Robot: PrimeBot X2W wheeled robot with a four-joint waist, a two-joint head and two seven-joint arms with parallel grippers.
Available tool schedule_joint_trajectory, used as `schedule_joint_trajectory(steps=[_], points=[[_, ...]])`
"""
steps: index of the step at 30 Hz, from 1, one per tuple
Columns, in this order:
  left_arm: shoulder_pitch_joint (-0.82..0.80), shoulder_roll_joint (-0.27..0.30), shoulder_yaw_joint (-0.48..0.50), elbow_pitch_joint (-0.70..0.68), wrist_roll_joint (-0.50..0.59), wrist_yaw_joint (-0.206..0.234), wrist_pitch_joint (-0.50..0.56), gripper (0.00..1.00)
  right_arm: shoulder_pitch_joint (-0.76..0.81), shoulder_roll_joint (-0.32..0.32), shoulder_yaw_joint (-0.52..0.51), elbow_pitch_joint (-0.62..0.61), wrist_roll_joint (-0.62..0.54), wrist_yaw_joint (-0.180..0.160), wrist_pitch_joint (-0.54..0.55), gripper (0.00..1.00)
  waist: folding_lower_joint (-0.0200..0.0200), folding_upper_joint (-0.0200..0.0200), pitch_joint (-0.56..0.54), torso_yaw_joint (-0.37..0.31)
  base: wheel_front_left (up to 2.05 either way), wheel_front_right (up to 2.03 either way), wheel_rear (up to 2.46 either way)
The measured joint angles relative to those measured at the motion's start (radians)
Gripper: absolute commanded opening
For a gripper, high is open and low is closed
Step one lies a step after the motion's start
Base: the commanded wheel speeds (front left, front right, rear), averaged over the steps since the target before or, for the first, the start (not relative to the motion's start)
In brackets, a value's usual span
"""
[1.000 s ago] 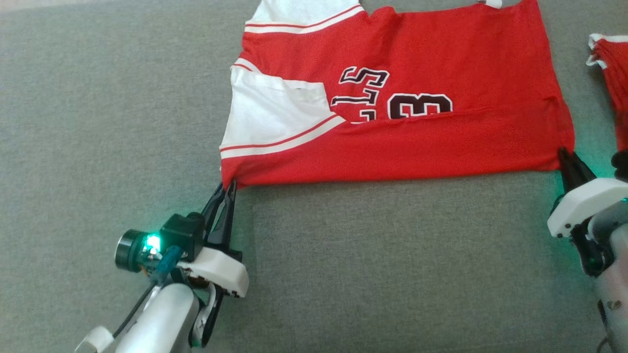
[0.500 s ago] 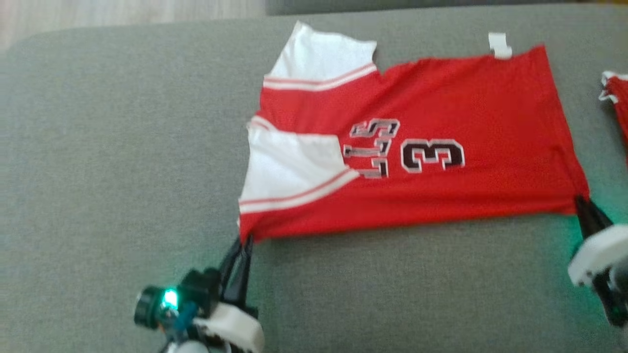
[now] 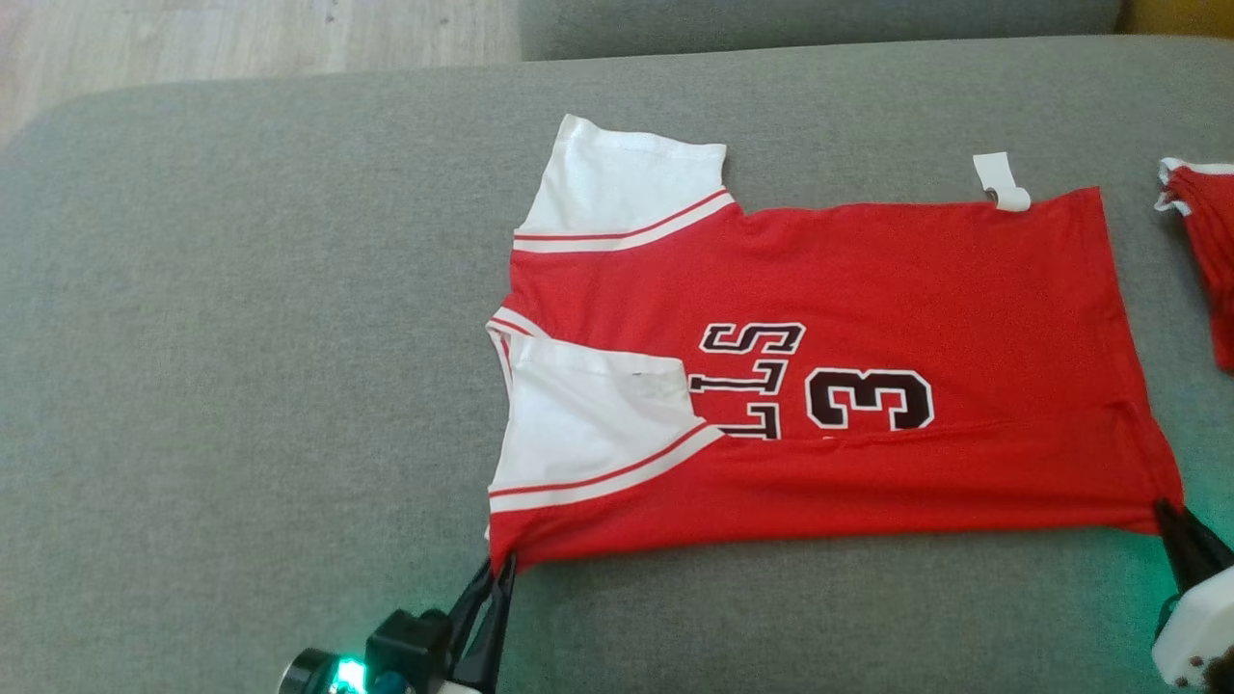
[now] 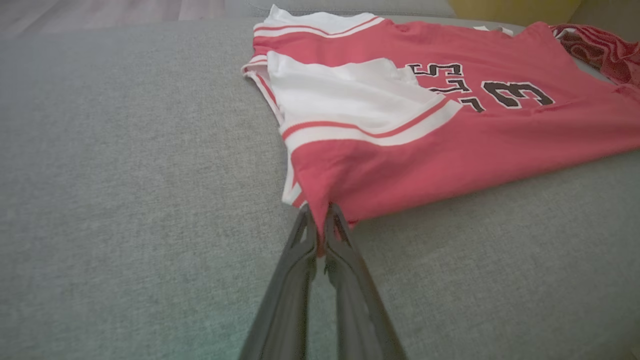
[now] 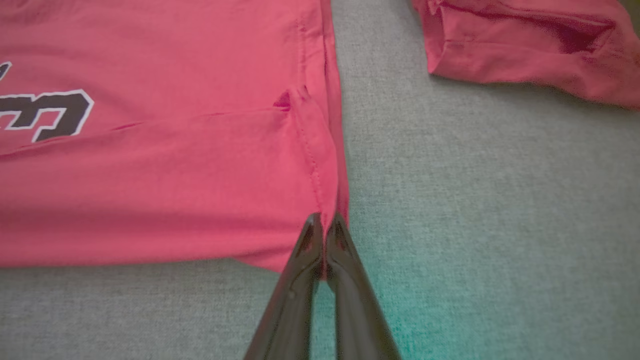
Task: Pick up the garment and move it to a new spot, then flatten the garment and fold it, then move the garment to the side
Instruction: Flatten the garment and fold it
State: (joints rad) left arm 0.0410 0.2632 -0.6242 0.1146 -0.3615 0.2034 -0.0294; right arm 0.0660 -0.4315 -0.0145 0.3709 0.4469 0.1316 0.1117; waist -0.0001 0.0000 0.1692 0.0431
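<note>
One red and white shirt [image 3: 916, 289] lies spread across the grey cushion [image 3: 241, 386], its near edge folded over so the black lettering is half covered. The left claw [image 3: 496, 571] is pinched tight on the near sleeve-end corner, and the right claw [image 3: 1168, 513] on the near hem corner. Both claw bodies are cut off at the bottom. Another red cloth [image 3: 1210, 270] lies nearby, cropped at the right edge.

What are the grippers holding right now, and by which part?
Both hold the red jersey: the left gripper pinches its near corner at the sleeve end, the right gripper its near corner at the hem end.
</note>
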Motion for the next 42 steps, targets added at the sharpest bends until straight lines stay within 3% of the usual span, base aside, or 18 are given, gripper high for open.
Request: schedule_joint_trajectory(steps=[3, 4, 5, 6, 7, 16, 20, 23, 27, 30, 36, 42], points=[[0.007, 0.011, -0.008, -0.015, 0.000, 0.000, 0.016, 0.00, 0.014, 0.014, -0.013, -0.031, -0.009, 0.000, 0.020, 0.00, 0.0001, 0.0000, 0.003, -0.008, 0.00, 0.00, 0.00], [0.007, 0.011, -0.008, -0.015, 0.000, 0.000, 0.016, 0.00, 0.014, 0.014, -0.013, -0.031, -0.009, 0.000, 0.020, 0.13, 0.0001, 0.0000, 0.003, -0.008, 0.00, 0.00, 0.00], [0.007, 0.011, -0.008, -0.017, -0.002, 0.001, 0.021, 0.04, 0.017, 0.017, -0.019, -0.040, -0.014, 0.000, 0.021, 0.58, 0.0001, 0.0000, 0.003, -0.010, 0.00, 0.00, 0.00], [0.007, 0.011, -0.008, -0.019, -0.008, 0.001, 0.027, 0.33, 0.021, 0.019, -0.025, -0.046, -0.019, 0.000, 0.022, 1.00, 0.0001, 0.0000, 0.003, -0.013, 0.00, 0.00, 0.00], [0.007, 0.011, -0.009, -0.020, -0.010, 0.004, 0.030, 1.00, 0.025, 0.022, -0.035, -0.053, -0.024, 0.000, 0.022, 1.00, 0.0001, 0.0000, 0.003, -0.015, 0.00, 0.00, 0.00], [-0.049, 0.044, 0.007, -0.091, -0.008, -0.007, 0.067, 1.00, 0.028, 0.048, -0.084, -0.153, -0.043, 0.000, -0.025, 1.00, 0.0001, 0.0000, 0.021, -0.046, 0.00, 0.00, 0.00], [-0.271, 0.075, 0.048, -0.099, 0.001, -0.068, 0.108, 1.00, 0.007, 0.058, -0.086, -0.186, -0.068, 0.000, -0.046, 1.00, 0.0001, 0.0000, 0.060, -0.064, 0.00, 0.00, 0.00], [-0.495, 0.087, 0.064, -0.065, 0.000, -0.149, 0.162, 1.00, -0.040, 0.073, -0.067, -0.201, -0.079, 0.000, -0.050, 1.00, 0.0002, 0.0000, 0.099, -0.083, 0.00, 0.00, 0.00], [-0.756, 0.083, 0.077, 0.062, -0.051, -0.254, 0.278, 1.00, -0.110, 0.078, -0.035, -0.228, -0.079, 0.000, -0.058, 1.00, 0.0003, 0.0000, 0.162, -0.111, 0.00, 0.00, 0.00], [-0.924, 0.083, 0.077, 0.194, -0.082, -0.301, 0.371, 1.00, -0.162, 0.078, -0.002, -0.240, -0.079, 0.000, -0.065, 1.00, 0.0004, 0.0000, 0.211, -0.138, 0.00, 0.00, 0.00], [-1.196, 0.082, 0.080, 0.409, -0.100, -0.314, 0.546, 1.00, -0.239, 0.093, 0.023, -0.239, -0.089, 0.000, -0.077, 1.00, 0.0004, 0.0000, 0.299, -0.209, 0.00, 0.00, 0.00], [-1.240, 0.105, 0.074, 0.569, -0.105, -0.317, 0.700, 1.00, -0.263, 0.115, 0.042, -0.232, -0.089, 0.000, -0.078, 1.00, 0.0004, -0.0001, 0.361, -0.279, 0.00, 0.00, 0.00]])
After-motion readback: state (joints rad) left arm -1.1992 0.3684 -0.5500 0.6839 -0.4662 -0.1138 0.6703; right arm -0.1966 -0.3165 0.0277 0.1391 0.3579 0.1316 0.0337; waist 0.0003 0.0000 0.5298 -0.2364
